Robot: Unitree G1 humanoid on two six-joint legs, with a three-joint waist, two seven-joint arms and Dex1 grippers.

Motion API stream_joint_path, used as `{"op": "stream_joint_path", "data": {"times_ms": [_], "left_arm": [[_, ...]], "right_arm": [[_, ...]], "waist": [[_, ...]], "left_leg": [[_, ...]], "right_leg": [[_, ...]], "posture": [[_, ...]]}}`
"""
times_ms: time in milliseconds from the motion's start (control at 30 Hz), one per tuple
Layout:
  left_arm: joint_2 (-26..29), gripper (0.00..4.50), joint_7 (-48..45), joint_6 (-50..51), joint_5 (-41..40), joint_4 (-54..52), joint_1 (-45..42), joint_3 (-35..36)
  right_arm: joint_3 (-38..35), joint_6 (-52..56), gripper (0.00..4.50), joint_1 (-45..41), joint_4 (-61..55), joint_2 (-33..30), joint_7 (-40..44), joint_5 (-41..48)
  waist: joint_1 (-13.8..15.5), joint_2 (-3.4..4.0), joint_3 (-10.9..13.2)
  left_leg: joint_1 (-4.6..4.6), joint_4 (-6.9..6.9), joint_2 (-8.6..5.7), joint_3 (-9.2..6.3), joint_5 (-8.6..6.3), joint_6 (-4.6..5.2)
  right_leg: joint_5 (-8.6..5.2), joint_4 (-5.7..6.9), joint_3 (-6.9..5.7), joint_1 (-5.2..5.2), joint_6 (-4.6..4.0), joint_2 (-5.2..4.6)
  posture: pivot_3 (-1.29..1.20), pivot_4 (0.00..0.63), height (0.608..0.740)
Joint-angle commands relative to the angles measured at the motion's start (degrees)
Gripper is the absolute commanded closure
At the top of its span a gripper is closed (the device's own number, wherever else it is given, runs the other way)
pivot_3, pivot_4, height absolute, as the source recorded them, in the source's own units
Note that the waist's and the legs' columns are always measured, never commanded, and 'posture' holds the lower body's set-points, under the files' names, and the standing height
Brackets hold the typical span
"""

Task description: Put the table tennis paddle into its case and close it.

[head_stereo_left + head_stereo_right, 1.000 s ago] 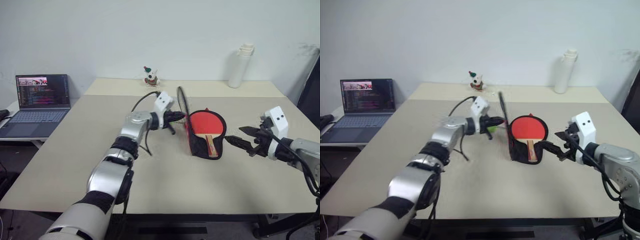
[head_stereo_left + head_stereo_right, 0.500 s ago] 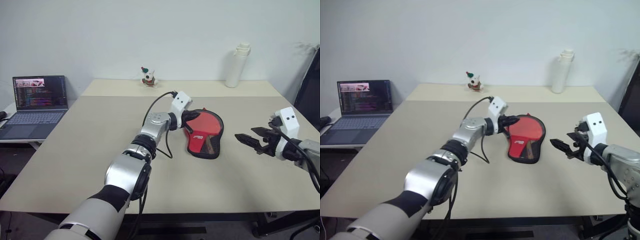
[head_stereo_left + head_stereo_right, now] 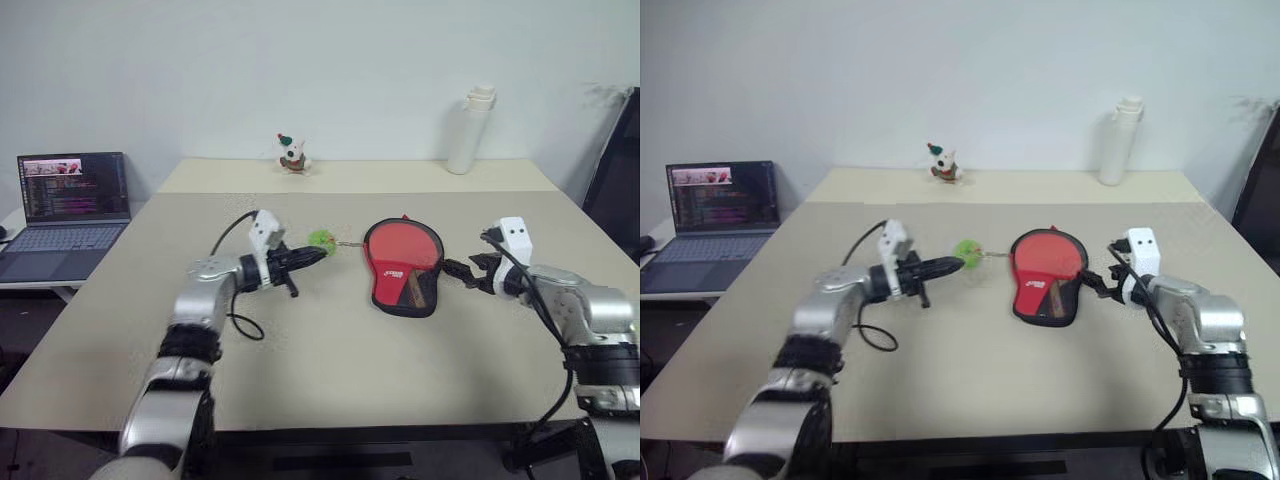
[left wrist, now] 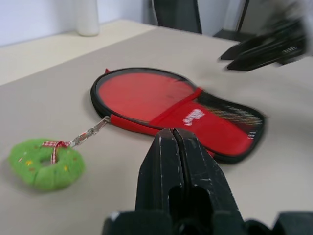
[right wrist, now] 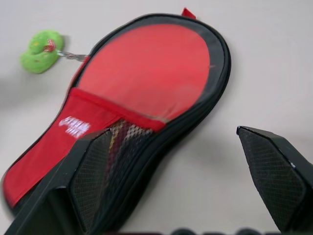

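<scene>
- At the far left a laptop [image 3: 72,205] sits open on a low side table, well apart from the work.
- Our left end effector [image 3: 308,257] hovers over the bench [image 3: 300,360] with its 2 fingers pressed together and nothing between them. It points to the right, toward the case.
- Just past its tips lies a green plush ring charm [image 4: 45,163], joined by a short chain to the rim of the case. We judge this to be the zip pull, though the zip itself is too small to read.
- The case [image 3: 402,271] lies flat at mid-bench, red side up, with its flap down. Its round end points away from us and its narrow mesh end [image 5: 124,138] toward us, so the long axis runs front to back, slightly slanted.
- The table tennis paddle sits inside; we judge the wood tone behind the mesh to be its handle. Whether the zip is run round we cannot tell.
- Our right end effector [image 5: 188,174] stands wide and holds nothing, just beside the narrow end on its right. It is the nearer arm to the case; the left is nearer the charm.
- Far behind stand a small toy figure [image 3: 291,154] and a white bottle [image 3: 469,130].
</scene>
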Motion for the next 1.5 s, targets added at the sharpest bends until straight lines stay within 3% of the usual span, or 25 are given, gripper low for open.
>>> {"op": "stream_joint_path", "data": {"times_ms": [33, 200, 467, 567, 967, 1233, 1500], "left_arm": [[3.52, 4.5, 0.33, 7.72, -6.16, -13.92, 3.61, 2.67], [5.64, 4.5, 3.01, 12.54, -9.36, -21.23, 7.19, 3.58], [6.02, 4.5, 5.98, 13.81, -10.74, -23.59, 8.27, 3.05], [5.98, 4.5, 6.51, 13.74, -10.86, -23.66, 8.1, 2.73], [8.57, 4.5, 5.31, 14.43, -11.25, -25.67, 12.41, 2.59], [13.26, 4.5, -0.63, 16.63, -15.23, -28.71, 18.32, 2.71], [16.07, 4.5, -3.29, 20.07, -19.0, -36.79, 25.22, 1.1]], "right_arm": [[0.87, -4.23, 0.0, -3.34, 6.93, 1.52, 1.28, -2.63], [3.18, -8.37, 0.0, -5.97, 16.74, 3.81, 3.32, -6.28], [4.96, -11.09, 0.0, -8.57, 26.78, 7.39, 5.81, -9.92], [5.24, -11.12, 0.6, -9.77, 29.45, 8.59, 6.73, -10.74], [6.99, -10.83, 4.42, -13.13, 35.32, 14.32, 10.75, -13.45], [8.62, -3.46, 4.46, -11.83, 25.25, 16.17, 17.71, -10.16], [10.72, 13.03, 4.46, -0.11, -2.26, 16.23, 17.48, -4.4]], "waist": [[0.23, 0.0, 0.0], [0.54, 0.0, 0.0], [-0.28, -0.01, -0.02], [-0.39, -0.03, -0.03], [-1.51, -0.11, -0.12], [-2.12, -0.12, -0.13], [-2.02, -0.11, -0.13]], "left_leg": [[0.0, 0.01, -0.03, 0.0, 0.0, 0.0], [0.05, 0.09, -0.11, -0.04, 0.0, 0.0], [0.34, 0.05, -0.04, 0.03, 0.01, -0.01], [0.61, 0.01, -0.03, 0.17, 0.01, -0.01], [1.29, -0.05, 0.14, 0.5, 0.0, -0.01], [1.3, -0.17, 0.4, 0.81, -0.02, 0.0], [1.08, -0.25, 0.91, 0.83, -0.09, -0.09]], "right_leg": [[0.0, 0.0, 0.0, 0.01, 0.0, -0.03], [0.01, 0.01, -0.07, 0.12, 0.02, -0.11], [0.01, 0.08, 0.0, 0.29, 0.01, -0.04], [0.0, 0.23, 0.16, 0.38, 0.0, -0.03], [-0.08, 0.65, 0.86, 0.63, -0.11, 0.31], [-0.1, 0.65, 1.25, 0.4, -0.15, 0.54], [-0.26, 0.79, 1.22, 0.04, -0.43, 0.97]], "posture": [[0.0, 0.15, 0.74], [0.0, 0.15, 0.74], [0.0, 0.15, 0.74], [0.0, 0.15, 0.74], [0.0, 0.15, 0.74], [0.0, 0.15, 0.74], [0.0, 0.15, 0.74]]}}
